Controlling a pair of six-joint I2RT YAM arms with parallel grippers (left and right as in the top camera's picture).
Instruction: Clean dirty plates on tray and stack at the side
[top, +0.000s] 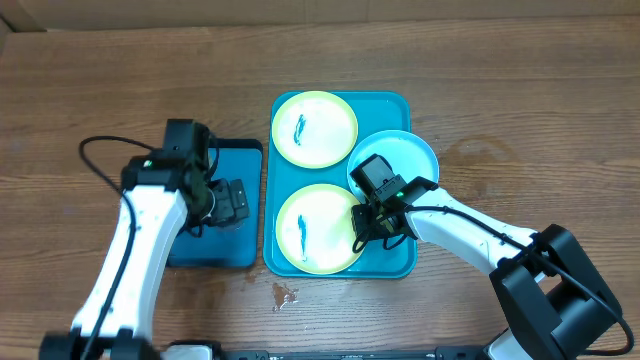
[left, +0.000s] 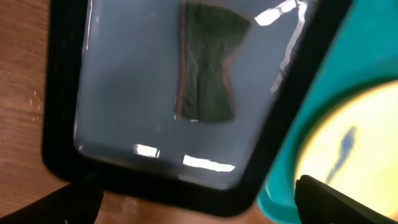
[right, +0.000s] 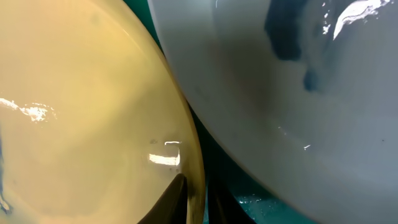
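Observation:
Three plates lie on the teal tray (top: 388, 104). At the back sits a yellow-green plate (top: 314, 129) with a blue smear. A second smeared yellow-green plate (top: 318, 229) is at the front, and a pale blue plate (top: 400, 155) at the right. My right gripper (top: 366, 224) is shut on the front plate's right rim. In the right wrist view the gripper (right: 196, 182) has one finger (right: 171, 202) inside that rim and the other outside. The pale plate (right: 261, 93) there carries a dark blue smear. My left gripper (top: 235, 203) hangs open over the small dark tray.
A small dark-rimmed tray (top: 215, 245) lies left of the teal tray and holds a dark green sponge (left: 208, 62). The left wrist view also catches the teal tray's corner (left: 348, 68) and the front plate (left: 360, 143). A small wet spot (top: 283, 295) marks the wooden table (top: 520, 90).

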